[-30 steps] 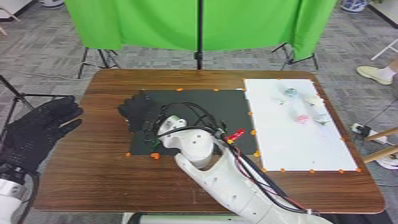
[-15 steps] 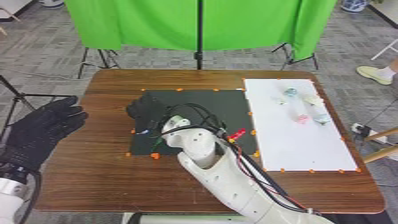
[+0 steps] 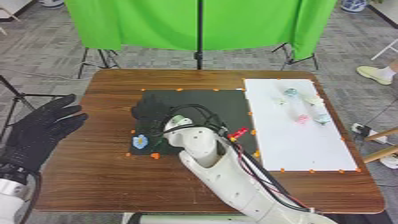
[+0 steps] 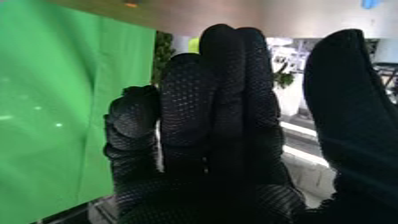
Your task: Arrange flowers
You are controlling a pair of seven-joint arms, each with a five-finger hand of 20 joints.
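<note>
1 blue flower lies on the black mat near the right hand, which is slightly open and empty, but more flowers sit on the white board, so the job looks just partly done.

Beyond the brown wooden desk hangs a green cloth, 1 black pole running down its middle. Gray patterned carpet covers the floor; pale wooden legs stand at the right. The right wrist view shows 2 bright white strips.
</note>
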